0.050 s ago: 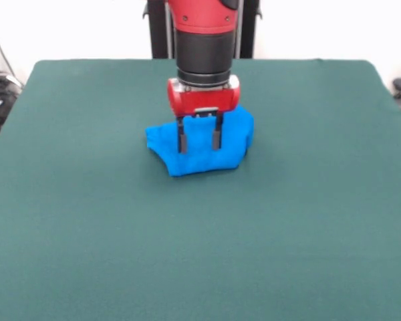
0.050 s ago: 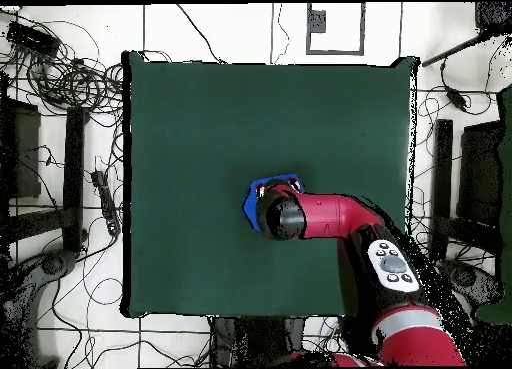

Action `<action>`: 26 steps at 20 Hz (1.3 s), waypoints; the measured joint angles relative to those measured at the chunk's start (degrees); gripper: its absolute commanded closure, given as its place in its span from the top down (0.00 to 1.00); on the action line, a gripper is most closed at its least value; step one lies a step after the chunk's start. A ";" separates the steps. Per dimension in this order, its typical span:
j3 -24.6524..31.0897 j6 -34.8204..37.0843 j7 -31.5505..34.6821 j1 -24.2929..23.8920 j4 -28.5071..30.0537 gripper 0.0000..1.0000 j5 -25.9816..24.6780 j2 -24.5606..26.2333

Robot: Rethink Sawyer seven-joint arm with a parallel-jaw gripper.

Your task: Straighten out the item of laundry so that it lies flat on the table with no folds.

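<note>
The item of laundry (image 1: 207, 154) is a bright blue T-shirt bunched into a small crumpled heap on the dark green table (image 1: 87, 221), a little beyond its middle. No print shows on it. My gripper (image 1: 199, 143) hangs straight over the heap, open, both fingers pointing down with blue cloth visible between them; I cannot tell whether the tips touch the fabric. In the overhead view the arm covers most of the item of laundry (image 2: 262, 187), leaving only a blue rim showing. The gripper itself is hidden there under the wrist.
The green table (image 2: 190, 135) stretches wide on every side of the heap. Cables and equipment (image 2: 60, 75) lie on the floor beyond the table's edges.
</note>
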 measured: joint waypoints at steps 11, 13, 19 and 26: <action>0.00 0.00 0.00 -2.57 0.00 1.00 0.00 0.02; 0.00 0.00 0.00 -2.95 -0.02 1.00 0.00 0.17; 0.01 0.00 0.00 -3.22 -0.34 1.00 -0.01 0.67; 0.03 0.00 0.00 -3.61 -1.97 1.00 -0.01 2.37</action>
